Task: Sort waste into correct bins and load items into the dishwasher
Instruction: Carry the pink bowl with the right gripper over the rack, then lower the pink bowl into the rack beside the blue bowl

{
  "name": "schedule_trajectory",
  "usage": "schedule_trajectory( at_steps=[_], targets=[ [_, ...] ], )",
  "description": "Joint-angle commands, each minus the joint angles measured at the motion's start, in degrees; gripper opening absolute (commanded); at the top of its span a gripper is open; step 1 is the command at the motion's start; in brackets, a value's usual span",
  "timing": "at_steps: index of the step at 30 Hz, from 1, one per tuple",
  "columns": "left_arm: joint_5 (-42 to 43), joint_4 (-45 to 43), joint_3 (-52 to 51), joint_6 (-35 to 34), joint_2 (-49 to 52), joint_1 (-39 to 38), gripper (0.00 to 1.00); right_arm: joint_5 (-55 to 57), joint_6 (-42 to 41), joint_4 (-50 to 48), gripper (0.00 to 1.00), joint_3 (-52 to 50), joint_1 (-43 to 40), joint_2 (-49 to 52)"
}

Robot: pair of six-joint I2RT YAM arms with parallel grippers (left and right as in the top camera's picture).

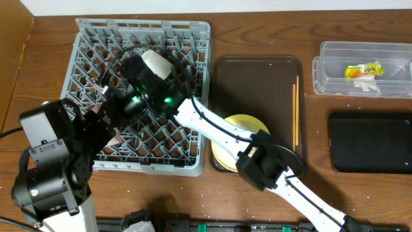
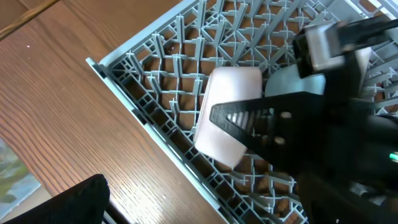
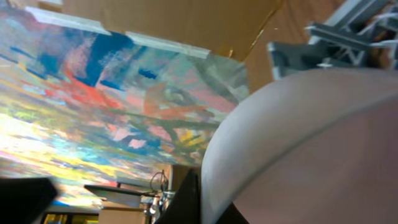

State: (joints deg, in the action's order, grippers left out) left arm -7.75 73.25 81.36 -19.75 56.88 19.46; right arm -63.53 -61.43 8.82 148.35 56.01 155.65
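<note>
1. Where the right arm crosses the tabletop from the lower right, the right end effector is pinched tight on the pinkish-white cup. In the left wrist view one black finger lies across the cup's side.
2. The cup hangs tilted over the pegs of the grey dish rack, in its lower left. Whether it touches the lattice cannot be told.
3. The left end effector is over the rack's left half, near the cup. Whether its fingers are spread or together cannot be told.
4. Just right of the rack is the dark brown tray. It holds the pale yellow plate, partly covered by the right arm, and the chopsticks along its right side.
5. Far right is the clear container, with the snack wrapper inside. The black bin sits below it.
6. The right wrist view is blurred and half filled by the cup's curved wall.
</note>
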Motion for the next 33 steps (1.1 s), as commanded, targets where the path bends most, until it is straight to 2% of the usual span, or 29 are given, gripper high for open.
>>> schedule_trajectory(
  at_steps=[1, 9, 13, 18, 20, 22, 27, 33],
  targets=[
    [-0.63, 0.11, 0.61, -0.72, 0.07, 0.24, 0.98, 0.28, -0.26, -1.88, 0.01, 0.35, -0.35, 4.11],
    [-0.63, 0.11, 0.61, -0.72, 0.07, 0.24, 0.98, 2.03, 3.39, -1.49, 0.01, 0.37, -1.31, 4.20],
    [-0.63, 0.11, 0.61, -0.72, 0.07, 0.24, 0.98, 5.49, 4.76, 5.03, 0.01, 0.37, -2.73, 3.67],
    [-0.66, 0.11, 0.61, -0.72, 0.07, 0.24, 0.98, 10.23, 10.97, 17.42, 0.03, 0.37, -3.85, 2.56],
    [-0.63, 0.11, 0.61, -0.72, 0.07, 0.24, 0.98, 12.83, 13.94, 21.44, 0.09, 0.42, -4.11, 1.68],
    [-0.66, 0.11, 0.61, -0.72, 0.07, 0.24, 0.98, 15.37, 17.00, 25.35, 0.24, 0.44, -4.42, 0.11],
    [-0.63, 0.13, 0.61, -0.72, 0.07, 0.24, 0.98, 22.62, 21.20, 33.90, 0.49, 0.44, -5.49, -4.68],
    [-0.63, 0.13, 0.61, -0.72, 0.07, 0.24, 0.98, 27.15, 24.46, 39.43, 0.54, 0.44, -7.06, -9.90]
  ],
)
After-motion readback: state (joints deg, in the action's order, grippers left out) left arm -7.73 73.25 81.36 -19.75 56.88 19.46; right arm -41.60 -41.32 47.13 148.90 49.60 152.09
